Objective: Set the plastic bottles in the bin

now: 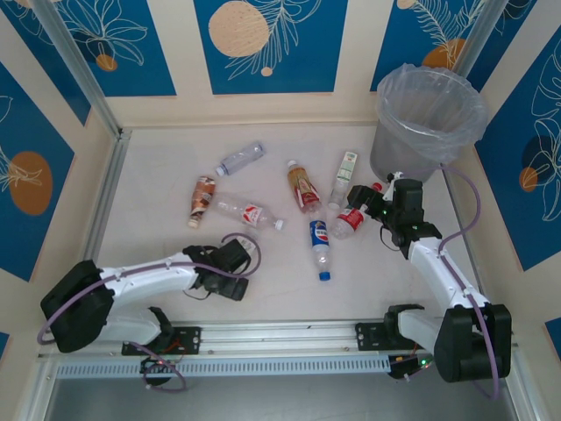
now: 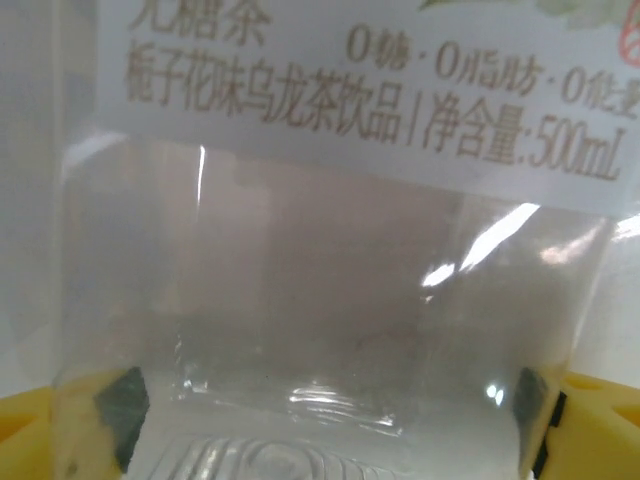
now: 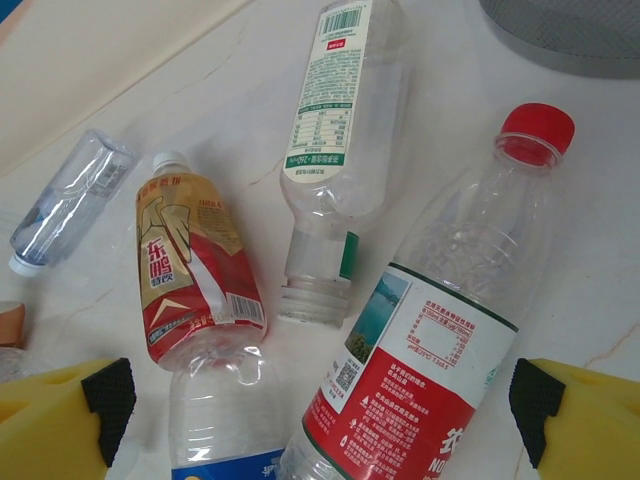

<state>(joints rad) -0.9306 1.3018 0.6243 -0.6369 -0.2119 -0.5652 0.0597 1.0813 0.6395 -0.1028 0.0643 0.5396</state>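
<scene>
Red-capped bottle (image 3: 430, 300) lies on the tabletop (image 3: 590, 250) below the released right hand (image 3: 320, 410), which should close squarely on the labelled body. Bin (image 1: 419, 149) stands at 1 o'clock with a high rim, so lift well first. Orange-labelled bottle (image 3: 195, 270) crowds 10 o'clock. Left hand (image 2: 325, 400) straddles a white-labelled bottle (image 2: 330, 250); whether it grips cannot be told.

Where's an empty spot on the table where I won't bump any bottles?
Bare table lies left of the brown-label bottle, and at the near edge below the blue-label bottle. The middle is crowded, near the orange bottle and red-capped bottle.
</scene>
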